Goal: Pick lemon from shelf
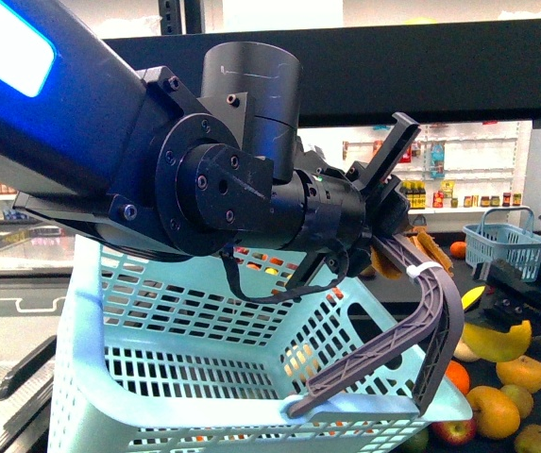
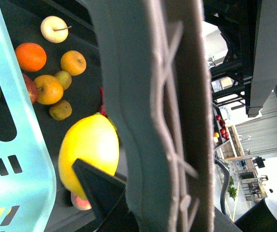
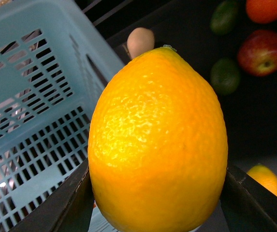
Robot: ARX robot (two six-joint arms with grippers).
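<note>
My right gripper [image 3: 157, 193] is shut on the lemon [image 3: 157, 145], a bright yellow oval with its nub pointing away, held between two black fingers [image 3: 65, 203]. In the front view the lemon [image 1: 495, 342] hangs in the right gripper [image 1: 511, 307] at the right edge, just above the fruit on the black shelf's [image 1: 393, 66] lower tray. My left gripper [image 1: 397, 241] is shut on the grey handle [image 1: 431, 311] of a light blue basket [image 1: 204, 377]. The handle [image 2: 153, 121] fills the left wrist view, with the lemon [image 2: 90, 150] just beyond the basket's rim [image 2: 12, 159].
Loose apples and oranges [image 1: 497, 411] lie on the tray under the lemon, also shown in the left wrist view [image 2: 49, 89]. A small blue basket [image 1: 504, 247] stands further back. White wall shelves of bottles [image 1: 459, 170] are behind. The black upper tier lip runs overhead.
</note>
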